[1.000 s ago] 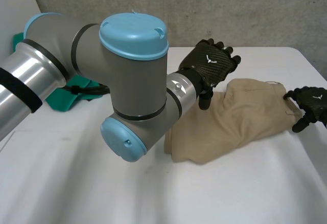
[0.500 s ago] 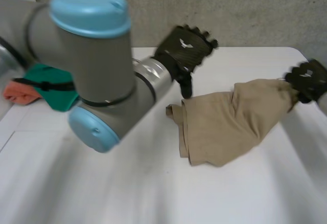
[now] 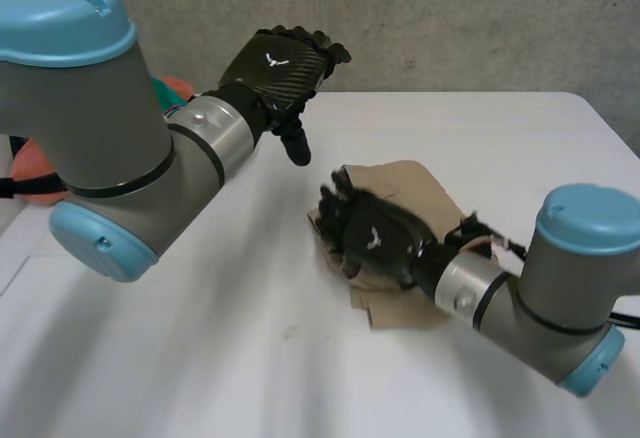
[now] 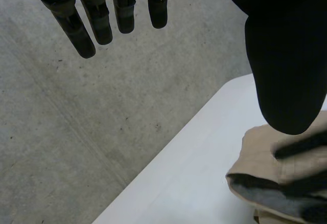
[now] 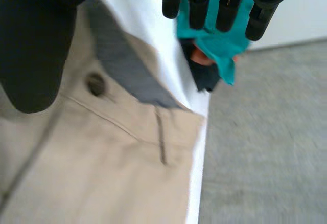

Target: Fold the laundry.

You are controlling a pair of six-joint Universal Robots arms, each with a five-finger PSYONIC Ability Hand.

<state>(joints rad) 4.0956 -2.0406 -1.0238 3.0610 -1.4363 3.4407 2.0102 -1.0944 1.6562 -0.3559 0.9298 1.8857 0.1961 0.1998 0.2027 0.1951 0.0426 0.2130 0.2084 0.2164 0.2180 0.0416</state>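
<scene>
Closest to me the right arm [image 3: 560,288] reaches in low across the white desk [image 3: 480,128], its light-blue cap uppermost. At its end the right hand [image 3: 378,241] lies palm-down over the tan garment [image 3: 415,186], which sits bunched in a rumpled heap near the middle of the desk. Seen from the right wrist, the fingers run out straight with the thumb held wide and nothing gripped between them. The hand is released, and I cannot tell whether the palm actually presses the cloth. Under that palm the garment's waistband shows a dark button [image 5: 95,83] and a strip of grey lining [image 5: 120,63] turned outward, with a seam running beside them. More of the tan cloth shows on the far side of the hand and beneath the wrist.

Farther back the left arm [image 3: 90,158] is lifted, and the left hand [image 3: 275,66] hangs in the air above the desk, well apart from the garment. Its fingers are straight and loose, thumb pointing down, holding nothing. Beyond it, at the desk's far left, a teal cloth [image 5: 214,47] and an orange cloth [image 3: 35,163] lie crumpled near each other. A rough grey wall [image 3: 480,18] stands behind.
</scene>
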